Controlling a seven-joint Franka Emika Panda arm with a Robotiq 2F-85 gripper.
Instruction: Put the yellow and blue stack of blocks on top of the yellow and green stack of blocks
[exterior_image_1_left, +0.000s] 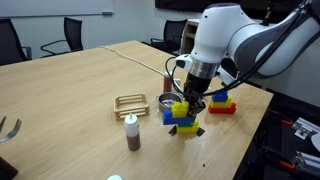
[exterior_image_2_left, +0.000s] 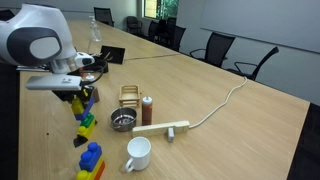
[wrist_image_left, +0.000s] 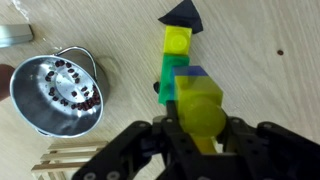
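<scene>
My gripper (wrist_image_left: 200, 128) is shut on the yellow and blue stack of blocks (wrist_image_left: 200, 100), gripping its yellow end. In the wrist view the held stack overlaps the near end of the yellow and green stack of blocks (wrist_image_left: 174, 58), which lies on the table. I cannot tell whether they touch. In both exterior views the gripper (exterior_image_1_left: 190, 102) (exterior_image_2_left: 77, 97) holds the yellow and blue stack (exterior_image_1_left: 181, 113) low over the table, and the yellow and green stack (exterior_image_2_left: 84, 127) shows just below it. A small black piece (wrist_image_left: 180, 14) lies at the green stack's far end.
A metal pot (wrist_image_left: 58, 92) (exterior_image_1_left: 168, 104) (exterior_image_2_left: 122, 121) sits close beside the stacks, with a wooden rack (exterior_image_1_left: 130, 103) and a brown bottle (exterior_image_1_left: 132, 133) beyond it. A red-based block stack (exterior_image_1_left: 222, 104), a white mug (exterior_image_2_left: 138, 153), a power strip (exterior_image_2_left: 164, 128) and a cable (exterior_image_2_left: 220, 105) are also on the table.
</scene>
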